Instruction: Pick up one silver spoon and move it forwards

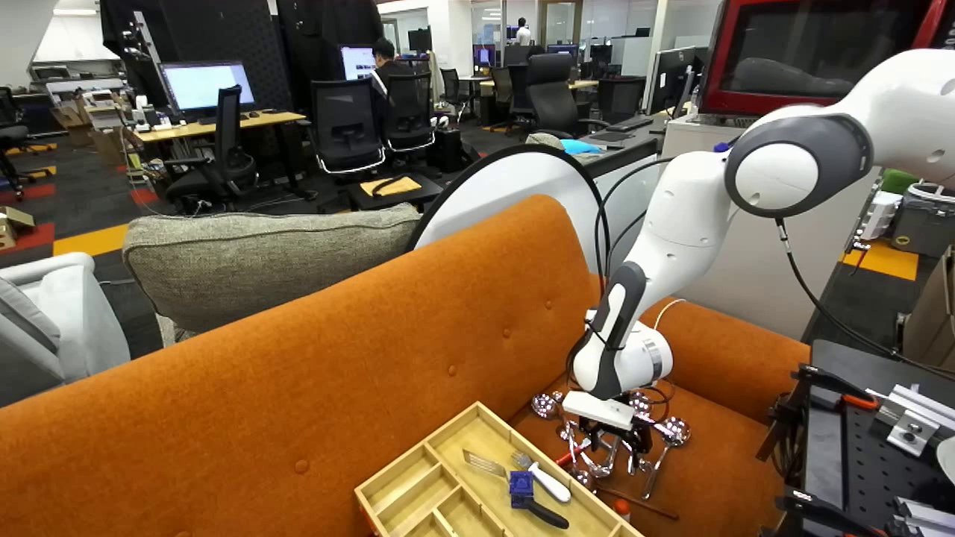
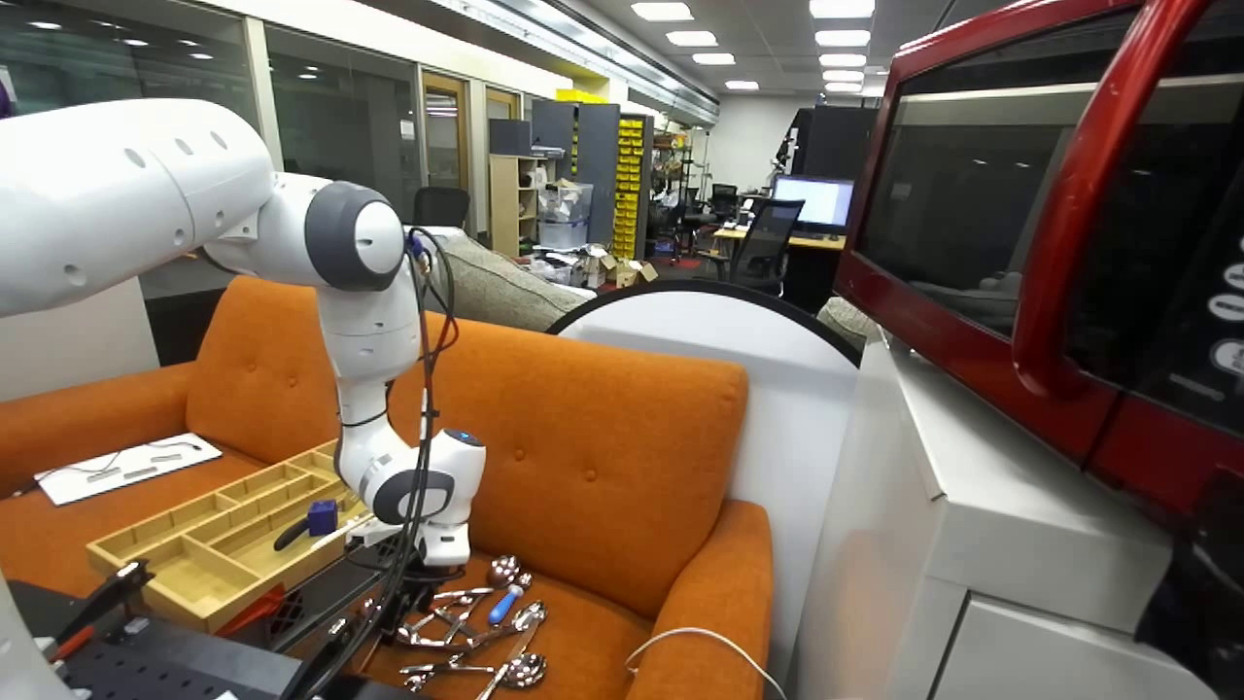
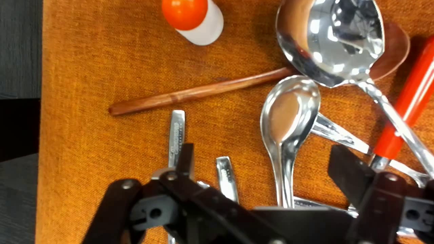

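A silver spoon [image 3: 288, 118] lies on the orange sofa seat in the wrist view, bowl away from my gripper. Its handle runs down between my fingers and goes out of sight behind the gripper's dark body. My gripper [image 3: 264, 162] is open, with fingers wide apart on both sides of that handle and nothing held. Two more silver handles [image 3: 177, 132] [image 3: 227, 176] lie near the left finger, partly hidden by it. In both exterior views my gripper [image 1: 615, 440] [image 2: 400, 611] is low over the pile of silver utensils; single spoons there are hard to tell apart.
A silver ladle [image 3: 335, 44] touches the wooden spoon [image 3: 203, 89]. A red handle [image 3: 407, 108] and an orange-capped bottle [image 3: 193, 17] lie close by. A wooden tray [image 1: 406, 496] holds a spatula [image 1: 522, 488] and a white-handled fork [image 1: 548, 481]. A black table [image 1: 828, 440] borders the seat.
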You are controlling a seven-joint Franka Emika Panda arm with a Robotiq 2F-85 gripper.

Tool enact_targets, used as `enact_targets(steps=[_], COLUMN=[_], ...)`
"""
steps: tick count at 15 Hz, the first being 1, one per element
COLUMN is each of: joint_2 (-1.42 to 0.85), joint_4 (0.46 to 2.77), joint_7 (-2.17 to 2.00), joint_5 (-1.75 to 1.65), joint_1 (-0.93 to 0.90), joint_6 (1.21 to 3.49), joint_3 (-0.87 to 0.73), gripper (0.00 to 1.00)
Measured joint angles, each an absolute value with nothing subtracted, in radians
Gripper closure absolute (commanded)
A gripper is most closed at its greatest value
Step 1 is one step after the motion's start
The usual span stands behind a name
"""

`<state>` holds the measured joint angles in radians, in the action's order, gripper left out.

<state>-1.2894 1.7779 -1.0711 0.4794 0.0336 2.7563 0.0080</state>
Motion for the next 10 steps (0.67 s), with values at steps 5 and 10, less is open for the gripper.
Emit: enact_targets(steps=[5,10], joint_2=[-1.387,-1.431], joint_4=[1.678,1.622], joint_7=[-1.159,-1.214], joint_5=[0.479,0.479], joint_1=[0.024,0.025], joint_6=[2.751,2.740], joint_3=[-0.007,-0.010], gripper=[0.00,0.00])
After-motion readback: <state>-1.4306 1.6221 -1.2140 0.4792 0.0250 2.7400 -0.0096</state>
